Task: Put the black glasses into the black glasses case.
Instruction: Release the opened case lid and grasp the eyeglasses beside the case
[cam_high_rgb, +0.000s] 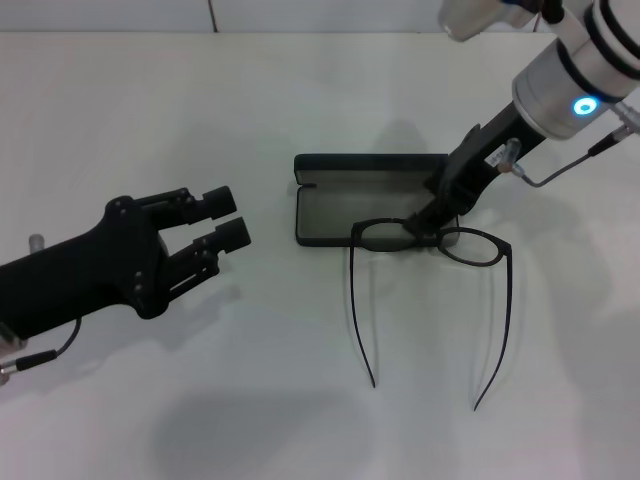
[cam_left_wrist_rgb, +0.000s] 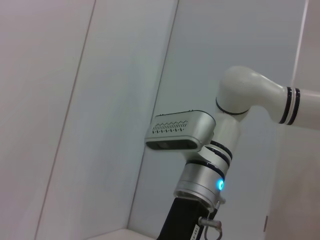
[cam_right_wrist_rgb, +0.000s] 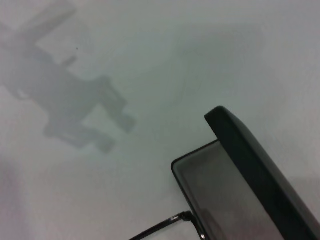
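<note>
- Right gripper (cam_high_rgb: 424, 222), in the head view, reaches down from the upper right on a white and silver arm with a blue ring light; its black tip sits at the bridge of the glasses (cam_high_rgb: 430, 262), open and not yet pinching the frame.
- Left gripper (cam_high_rgb: 221, 219) hangs high over the table (cam_high_rgb: 150, 110) at the left, well apart from the case (cam_high_rgb: 368, 198), its fingers spread and pointing toward the case.
- One pair of glasses: the front rests on the case's near edge, one lens over the grey lining, the other past the case's corner; both temples are unfolded and trail across the table toward the robot.
- One case, lid open and standing at the far side.
- Left wrist view: only the right arm (cam_left_wrist_rgb: 235, 130) with its blue light, against plain wall panels.
- Right wrist view: the case (cam_right_wrist_rgb: 240, 175) with its raised lid, a piece of the glasses' frame (cam_right_wrist_rgb: 165, 226) at the tray's corner, and the shadow of the left gripper on the table (cam_right_wrist_rgb: 150, 60); no fingers show.
</note>
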